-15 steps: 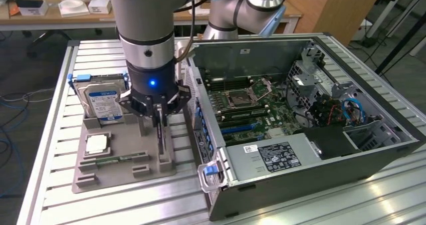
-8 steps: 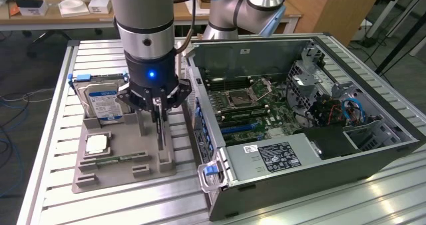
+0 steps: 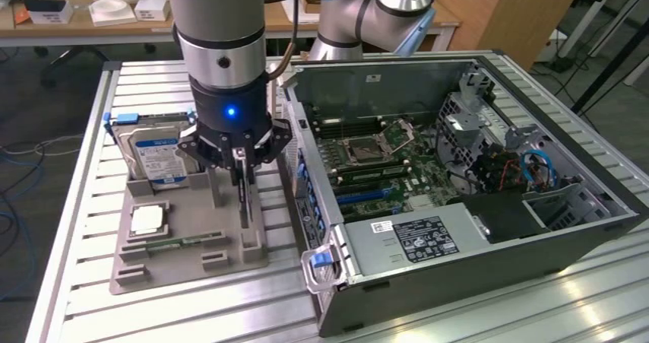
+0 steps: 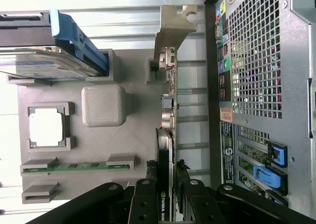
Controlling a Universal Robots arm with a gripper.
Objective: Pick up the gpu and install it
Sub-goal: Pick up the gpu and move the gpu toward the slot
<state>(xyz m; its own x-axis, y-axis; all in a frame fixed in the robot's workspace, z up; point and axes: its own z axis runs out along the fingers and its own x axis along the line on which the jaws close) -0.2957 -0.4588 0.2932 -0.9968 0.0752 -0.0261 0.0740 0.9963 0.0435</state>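
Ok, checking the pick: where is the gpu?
The gpu stands on edge in the grey tray, to the exterior view's left of the computer case, the gripper opening around its top edge.

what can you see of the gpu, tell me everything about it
The gpu is a thin dark circuit card standing on edge in a slot of the grey holder, beside the open computer case. A pale metal bracket caps one end. Small components line its face, and a label reads NVIDIA. The gripper straddles its upper edge at the other end.
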